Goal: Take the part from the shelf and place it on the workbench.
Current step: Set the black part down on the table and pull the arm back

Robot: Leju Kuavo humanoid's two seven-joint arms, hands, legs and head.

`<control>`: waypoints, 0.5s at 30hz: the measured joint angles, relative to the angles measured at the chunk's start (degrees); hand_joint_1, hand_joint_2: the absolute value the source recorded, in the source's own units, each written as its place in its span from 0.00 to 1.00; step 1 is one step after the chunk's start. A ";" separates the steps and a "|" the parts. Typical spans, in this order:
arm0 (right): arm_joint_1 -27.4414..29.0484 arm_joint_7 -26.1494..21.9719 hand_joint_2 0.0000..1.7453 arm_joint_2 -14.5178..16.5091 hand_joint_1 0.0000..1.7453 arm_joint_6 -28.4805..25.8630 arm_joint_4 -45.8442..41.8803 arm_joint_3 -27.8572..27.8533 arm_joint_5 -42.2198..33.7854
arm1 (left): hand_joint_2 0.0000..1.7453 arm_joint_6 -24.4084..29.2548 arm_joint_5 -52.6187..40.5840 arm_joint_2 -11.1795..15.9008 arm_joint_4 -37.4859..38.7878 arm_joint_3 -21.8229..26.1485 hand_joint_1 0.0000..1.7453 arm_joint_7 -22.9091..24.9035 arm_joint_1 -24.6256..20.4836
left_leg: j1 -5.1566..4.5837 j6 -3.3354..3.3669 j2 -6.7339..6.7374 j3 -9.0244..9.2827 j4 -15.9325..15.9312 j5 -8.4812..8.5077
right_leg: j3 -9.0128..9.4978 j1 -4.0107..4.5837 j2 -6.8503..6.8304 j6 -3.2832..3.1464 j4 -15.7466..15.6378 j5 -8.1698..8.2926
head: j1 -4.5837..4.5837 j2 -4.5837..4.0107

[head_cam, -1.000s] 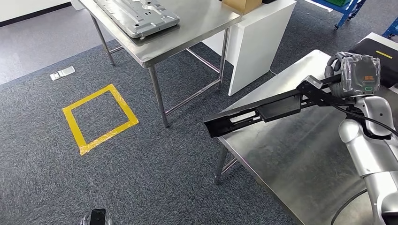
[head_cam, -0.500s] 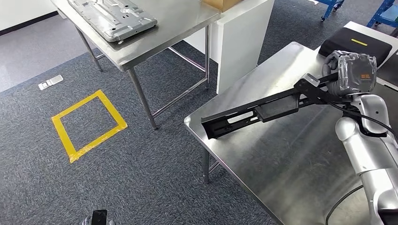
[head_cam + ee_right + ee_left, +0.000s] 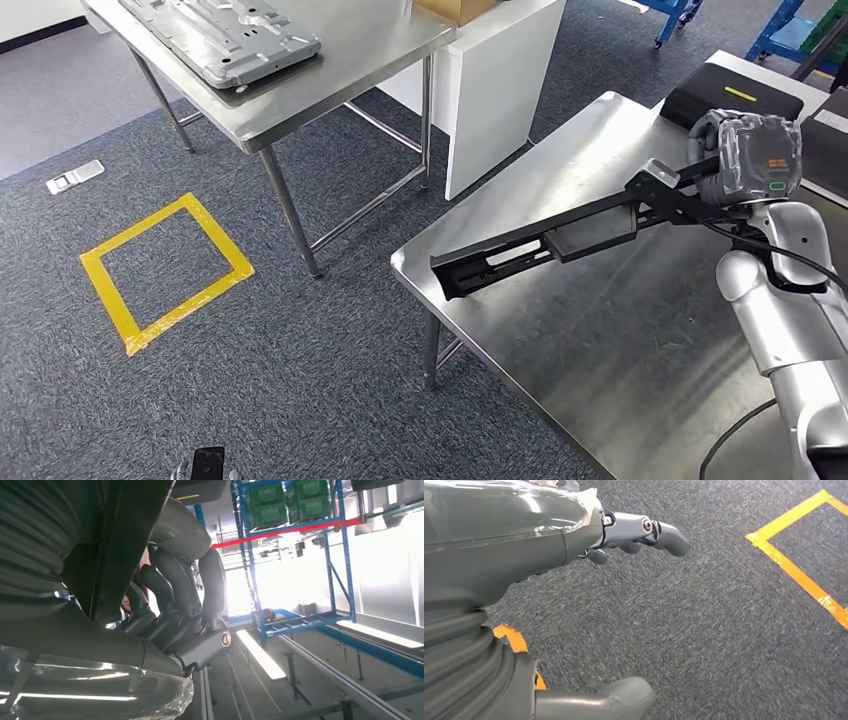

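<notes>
Long black part [image 3: 545, 238] held in air over desk [image 3: 600, 330], gripped at its far-right end by right hand [image 3: 745, 158], fingers wrapped tight round it. Long axis runs lower-left to upper-right in head view, slight upward tilt toward the hand; free end points left, hanging just inside desk's left edge near the front-left corner. No contact w/ desk top that can be seen. In right wrist view, dark fingers [image 3: 175, 595] curled round the black bar.

Left hand [image 3: 574, 555] hangs low over grey carpet [image 3: 250, 380], holding nothing, thumb and fingers apart.

Edges: desk's left edge runs diagonal, bare steel under and right of part. Black case [image 3: 730, 95] at desk's far corner, well apart from part's free end, near the hand. Second steel table [image 3: 330, 70] w/ metal plate [image 3: 225, 35] beyond carpet gap. Yellow tape square [image 3: 160, 270] on floor to left. White cabinet [image 3: 490, 80] betw. the two.
</notes>
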 joint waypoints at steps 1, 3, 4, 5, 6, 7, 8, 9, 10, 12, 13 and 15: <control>0.05 0.07 1.00 -0.01 0.87 0.00 0.02 0.04 0.18 | 1.00 0.00 0.05 -0.05 0.02 0.00 0.00 -0.01 0.00 | 0.06 -0.06 0.19 -0.01 0.04 -0.04 | -0.08 -0.19 -0.10 0.55 0.14 0.37 | -0.02 0.00; 0.05 0.17 1.00 -0.04 0.87 0.01 0.02 0.09 0.44 | 1.00 0.00 0.24 -0.11 0.06 -0.01 0.00 -0.01 0.00 | 0.27 -0.41 0.47 0.00 0.32 -0.26 | 3.09 -0.66 -0.69 1.96 -6.02 3.22 | -0.02 0.00; 0.02 0.20 1.00 -0.05 0.87 0.02 0.02 0.10 0.49 | 1.00 0.01 0.32 -0.08 0.07 -0.02 0.00 -0.01 -0.01 | 0.27 -0.74 0.57 -0.05 0.61 -0.48 | 5.19 -0.80 -1.32 2.40 -9.91 4.51 | 0.04 0.00; 0.00 0.23 1.00 -0.07 0.87 0.05 0.01 0.11 0.54 | 1.00 0.02 0.39 -0.06 0.07 -0.02 0.00 -0.03 -0.01 | 0.17 -1.11 0.63 -0.12 0.96 -0.72 | 6.85 -0.79 -1.66 2.42 -13.07 5.49 | 0.09 0.00; -0.02 0.27 1.00 -0.09 0.87 0.08 0.01 0.13 0.57 | 1.00 0.03 0.43 -0.03 0.08 -0.02 0.00 -0.05 -0.01 | 0.01 -1.45 0.68 -0.21 1.24 -0.91 | 7.80 -0.72 -1.88 2.06 -14.79 5.94 | 0.09 0.00; -0.01 0.31 1.00 -0.08 0.87 0.11 0.00 0.15 0.59 | 1.00 0.04 0.44 0.00 0.09 -0.02 0.00 -0.07 -0.01 | -0.16 -1.70 0.74 -0.27 1.38 -1.01 | 8.00 -0.55 -1.84 1.49 -15.16 5.96 | 0.09 0.00; 0.03 0.34 1.00 -0.08 0.87 0.14 -0.01 0.17 0.62 | 1.00 0.04 0.44 -0.02 0.10 -0.02 0.00 -0.09 0.00 | -0.22 -1.86 0.83 -0.28 1.44 -1.03 | 8.01 -0.44 -1.52 0.97 -15.24 6.07 | 0.04 0.00; 0.06 0.37 1.00 -0.09 0.87 0.15 -0.01 0.17 0.63 | 1.00 0.04 0.45 -0.01 0.10 -0.02 0.00 -0.09 -0.01 | -0.18 -2.00 0.95 -0.31 1.44 -1.03 | 8.01 -0.55 -1.40 0.55 -15.19 6.13 | 0.00 0.00; 0.08 0.38 1.00 -0.08 0.87 0.15 -0.02 0.18 0.63 | 1.00 0.04 0.45 0.01 0.11 -0.02 0.00 -0.09 -0.01 | -0.05 -2.19 0.98 -0.38 1.55 -1.17 | 8.03 -0.69 -1.27 0.26 -15.21 6.20 | 0.01 0.00; -0.04 0.45 1.00 -0.07 0.87 0.15 -0.08 0.17 0.65 | 1.00 0.04 0.44 0.01 0.12 -0.04 0.00 -0.10 -0.03 | 0.28 -2.80 0.59 -1.30 3.70 -2.81 | 8.12 -1.02 -1.02 -0.43 -15.30 6.34 | -0.04 0.00; -0.10 0.50 1.00 -0.04 0.87 0.15 -0.10 0.17 0.65 | 1.00 0.04 0.44 0.01 0.12 -0.05 0.00 -0.10 -0.03 | 0.46 -3.14 0.28 -2.44 6.27 -4.40 | 8.13 -1.02 -0.90 -0.71 -15.32 6.37 | -0.08 0.00; -0.15 0.64 1.00 0.04 0.87 0.15 -0.13 0.21 0.65 | 1.00 0.04 0.44 -0.02 0.15 -0.08 0.00 -0.10 -0.01 | 0.75 -3.66 -0.03 -5.92 13.79 -8.03 | 8.10 -0.89 -0.59 -1.08 -15.31 6.36 | -0.11 0.00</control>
